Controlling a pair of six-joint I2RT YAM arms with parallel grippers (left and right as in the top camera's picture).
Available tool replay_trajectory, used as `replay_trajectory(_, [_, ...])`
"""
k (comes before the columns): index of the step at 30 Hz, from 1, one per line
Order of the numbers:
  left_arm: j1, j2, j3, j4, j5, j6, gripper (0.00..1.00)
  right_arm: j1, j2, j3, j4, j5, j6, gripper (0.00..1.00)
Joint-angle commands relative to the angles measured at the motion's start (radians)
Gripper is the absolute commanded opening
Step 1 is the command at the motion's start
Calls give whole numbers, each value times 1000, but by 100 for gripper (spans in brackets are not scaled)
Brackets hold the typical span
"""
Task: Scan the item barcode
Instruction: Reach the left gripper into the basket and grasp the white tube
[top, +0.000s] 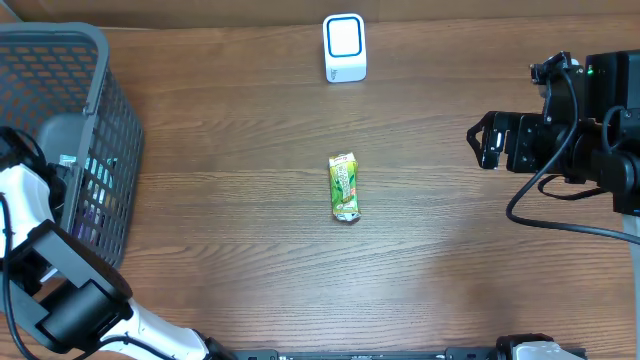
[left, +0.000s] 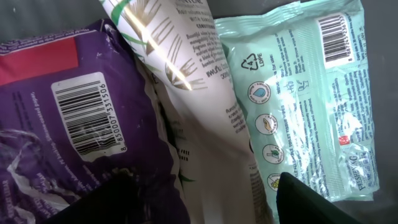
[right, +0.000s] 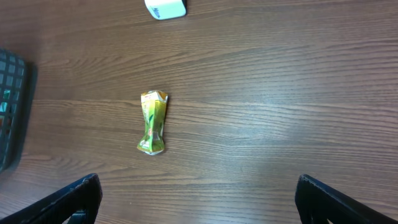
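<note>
As the part-open, empty left gripper (left: 205, 190) hangs over the centre pouch (left: 199, 81), its fingers (left: 311, 202) should straddle the ridge; right gripper (right: 198, 186) gapes empty.

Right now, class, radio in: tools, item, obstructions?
Left tool open over packets in basket. Right tool open, empty. Green packet mid-table, short of scanner. Nothing between.
</note>
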Motion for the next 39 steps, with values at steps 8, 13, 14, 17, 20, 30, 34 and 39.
replay_trajectory(8, [-7, 12, 135, -180, 124, 9, 68, 6, -6, 5, 7, -9, -4, 100])
replay_trajectory(13, [-7, 11, 283, -336, 127, 9, 71, 6, -6, 5, 10, -9, -4, 100])
replay_trajectory(14, [-7, 11, 287, -335, 127, 9, 72, 6, -6, 5, 11, -9, -4, 100])
replay_trajectory(17, [-7, 17, 277, -306, 99, -14, 73, 6, -6, 5, 14, -9, -4, 100])
replay_trajectory(20, [-8, 32, 245, -250, 85, -26, 73, 6, -6, 5, 15, -9, -4, 100])
replay_trajectory(30, [-17, 58, 68, -88, 82, -38, 71, 6, -6, 5, 18, -9, 0, 100])
replay_trajectory(34, [-17, 58, 22, -80, -11, -117, 74, 6, -6, 5, 18, -11, 0, 100])
replay_trajectory(39, [-15, 58, -55, -35, -26, -134, 73, 6, -6, 5, 18, -16, 0, 100])
